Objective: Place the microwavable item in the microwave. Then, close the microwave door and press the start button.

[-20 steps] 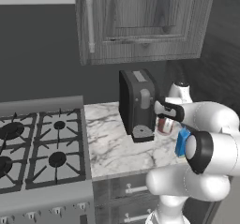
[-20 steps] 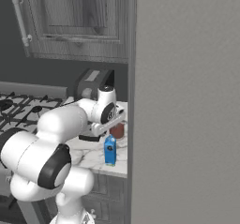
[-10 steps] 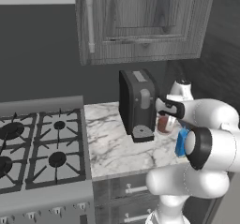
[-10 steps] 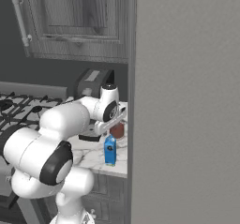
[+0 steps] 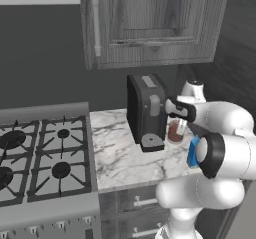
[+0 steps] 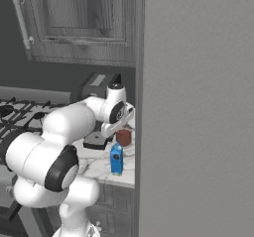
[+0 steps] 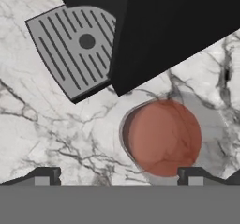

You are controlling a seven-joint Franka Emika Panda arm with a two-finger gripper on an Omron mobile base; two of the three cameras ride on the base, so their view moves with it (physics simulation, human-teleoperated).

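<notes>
I see the tall grey fridge side (image 6: 198, 107) filling the right half of the right base view, and the wood-grain wall cabinet (image 5: 150, 23) across the top of the left base view. The gas stove (image 5: 40, 158) sits at the left of that frame, lower down, with the marble bench (image 5: 117, 153) beside it toward the centre. On the bench the black coffee machine (image 5: 146, 110) stands just right of centre; from the hand view I look down on its ribbed grey drip tray (image 7: 75, 49) in the upper left and its dark body across the top. The blue boxy bottle (image 6: 116, 158) stands near the bench's front edge, centre of the right base view. The reddish-brown cup (image 7: 161, 138) stands upright on the bench just beside the coffee machine, right of centre and low in the hand view. My hand (image 7: 119, 177) hovers above the cup with its fingers (image 7: 44, 176) spread wide apart, gripping nothing.
</notes>
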